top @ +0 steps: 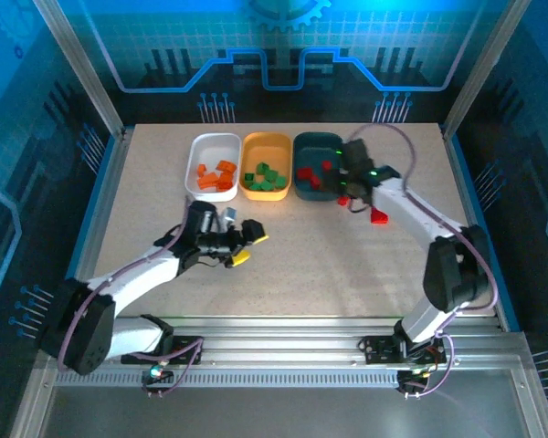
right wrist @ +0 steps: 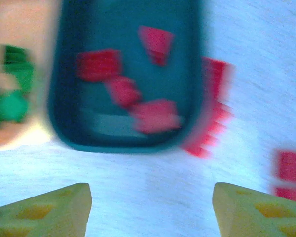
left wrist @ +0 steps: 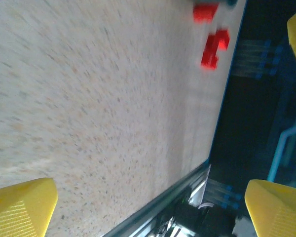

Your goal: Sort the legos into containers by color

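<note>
Top external view is showing you three shallow rounded-rectangle plastic trays sitting side by side in the upper middle of the frame. Sorting is looking nearly finished, in my judgement. The white tray [top: 201, 142], leftmost, is holding the small orange plastic bricks [top: 221, 173]. I am counting about six, though they are clustered too tightly to be sure. The orange-yellow tray [top: 266, 139], in the middle, is holding the small green plastic bricks [top: 268, 177], about five. The dark teal tray [top: 316, 139], rightmost, is holding the small red plastic bricks [right wrist: 99, 64], and the right wrist view is showing four inside it. No colour is appearing mixed in any tray.

Still outstanding: red pieces are lying loose on the speckled table [top: 146, 182], right of and below the dark teal tray. One loose red brick [top: 377, 216] is sitting plainly right of centre in the overhead frame. The left wrist view is showing two red shapes near its top edge, and the right wrist view is blurring more red beside the tray's right wall. I am judging at least two left to place, but the blur is preventing an exact count.

Your right gripper [right wrist: 150, 205] is hanging at the near rim of the dark teal tray with its yellow fingers spread and nothing between them. Your left gripper [top: 248, 245] is hovering left of centre, fully spread and carrying nothing.
</note>
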Action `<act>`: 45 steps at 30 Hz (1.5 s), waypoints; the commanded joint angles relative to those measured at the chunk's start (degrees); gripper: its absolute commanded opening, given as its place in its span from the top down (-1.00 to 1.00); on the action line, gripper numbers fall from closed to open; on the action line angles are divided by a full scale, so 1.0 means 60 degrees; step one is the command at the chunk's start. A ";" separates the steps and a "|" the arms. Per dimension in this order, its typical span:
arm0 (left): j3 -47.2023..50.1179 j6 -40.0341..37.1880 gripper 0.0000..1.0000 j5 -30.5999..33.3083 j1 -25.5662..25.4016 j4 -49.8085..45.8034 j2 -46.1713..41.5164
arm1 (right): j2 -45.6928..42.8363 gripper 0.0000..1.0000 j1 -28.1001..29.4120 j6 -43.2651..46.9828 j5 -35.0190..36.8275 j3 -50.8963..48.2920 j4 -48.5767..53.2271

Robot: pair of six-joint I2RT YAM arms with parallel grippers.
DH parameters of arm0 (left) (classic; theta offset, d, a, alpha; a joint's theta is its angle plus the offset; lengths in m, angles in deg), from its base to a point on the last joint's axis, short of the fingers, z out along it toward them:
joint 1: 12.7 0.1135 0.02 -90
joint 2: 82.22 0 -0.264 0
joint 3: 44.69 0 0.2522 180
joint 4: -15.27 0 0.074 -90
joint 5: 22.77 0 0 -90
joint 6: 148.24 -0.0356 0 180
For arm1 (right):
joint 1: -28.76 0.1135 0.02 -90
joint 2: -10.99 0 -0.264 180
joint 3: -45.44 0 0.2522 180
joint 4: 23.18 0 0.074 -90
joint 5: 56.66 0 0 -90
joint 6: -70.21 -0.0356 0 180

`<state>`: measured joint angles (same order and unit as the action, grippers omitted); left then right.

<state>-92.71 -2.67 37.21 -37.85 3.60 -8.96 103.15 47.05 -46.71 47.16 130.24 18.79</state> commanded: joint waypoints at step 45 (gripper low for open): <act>-0.2028 0.0647 -0.98 0.0330 -0.2193 0.1747 0.3152 | 0.1300 0.10 -0.2702 0.0475 -0.1014 -0.0608 0.1146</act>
<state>-103.20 1.84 39.20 -51.75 15.22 10.42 115.30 29.89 -43.32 41.22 127.38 25.87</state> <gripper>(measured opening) 0.990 0.456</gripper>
